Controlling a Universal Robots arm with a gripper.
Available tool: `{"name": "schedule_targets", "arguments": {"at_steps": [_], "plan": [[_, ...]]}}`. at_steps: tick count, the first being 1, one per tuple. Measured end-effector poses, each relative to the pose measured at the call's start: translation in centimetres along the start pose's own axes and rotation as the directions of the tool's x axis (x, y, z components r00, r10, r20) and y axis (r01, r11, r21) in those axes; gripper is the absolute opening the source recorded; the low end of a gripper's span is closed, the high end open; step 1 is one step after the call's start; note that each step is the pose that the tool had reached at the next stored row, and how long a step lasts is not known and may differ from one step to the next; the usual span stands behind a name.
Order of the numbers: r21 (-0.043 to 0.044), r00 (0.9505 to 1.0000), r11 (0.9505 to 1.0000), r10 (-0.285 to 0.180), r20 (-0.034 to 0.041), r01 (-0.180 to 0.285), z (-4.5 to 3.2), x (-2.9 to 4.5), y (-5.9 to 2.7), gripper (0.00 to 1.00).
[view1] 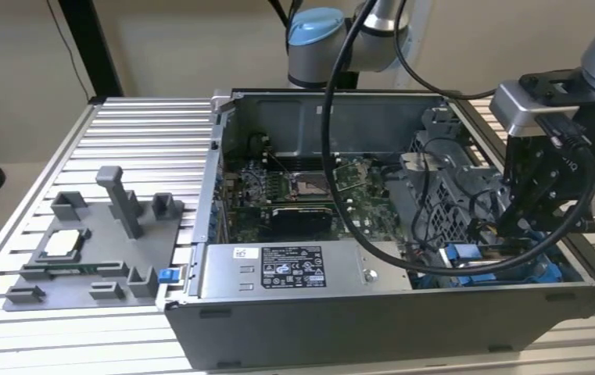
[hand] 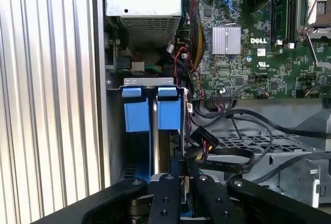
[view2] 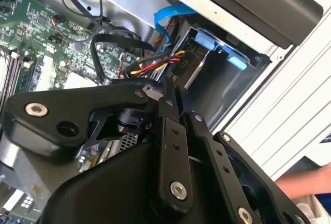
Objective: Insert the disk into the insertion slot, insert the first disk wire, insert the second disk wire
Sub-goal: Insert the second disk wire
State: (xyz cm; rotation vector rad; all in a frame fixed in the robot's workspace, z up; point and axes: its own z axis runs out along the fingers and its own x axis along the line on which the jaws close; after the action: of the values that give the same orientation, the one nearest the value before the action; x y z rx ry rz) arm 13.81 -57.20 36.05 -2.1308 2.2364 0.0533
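One gripper (view1: 519, 223) is reaching down into the open computer case (view1: 381, 328) at the insertion slot (hand: 150, 111), its jaws pressed together, apparently on something slim near the wires (view2: 155, 64); what exactly, I cannot tell. Blue tabs suggest the disk (hand: 168, 149) is sitting in the bay. Cables and case wall are crowding the room for moving.

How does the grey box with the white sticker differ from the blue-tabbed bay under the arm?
The grey box is closed metal with a white sticker; the insertion slot is an open bay with blue tabs. The box sits at the left end of the near wall; the slot is in the corner at the exterior view's right. The end effector hangs over the slot, not the box. Both sit inside the computer case.
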Motion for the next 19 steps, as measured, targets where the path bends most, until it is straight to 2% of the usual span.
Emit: {"name": "schedule_targets", "arguments": {"at_steps": [4, 10, 19], "plan": [[0.0054, 1.0000, 1.0000, 0.000, 0.0060, 0.000, 0.15, 0.00, 0.00, 0.00], [0.0161, 1.0000, 0.9999, -0.001, 0.0076, 0.001, 0.52, 0.03, 0.00, 0.00], [0.0183, 1.0000, 0.9998, -0.001, 0.0078, 0.001, 0.71, 0.05, 0.02, 0.00]]}}
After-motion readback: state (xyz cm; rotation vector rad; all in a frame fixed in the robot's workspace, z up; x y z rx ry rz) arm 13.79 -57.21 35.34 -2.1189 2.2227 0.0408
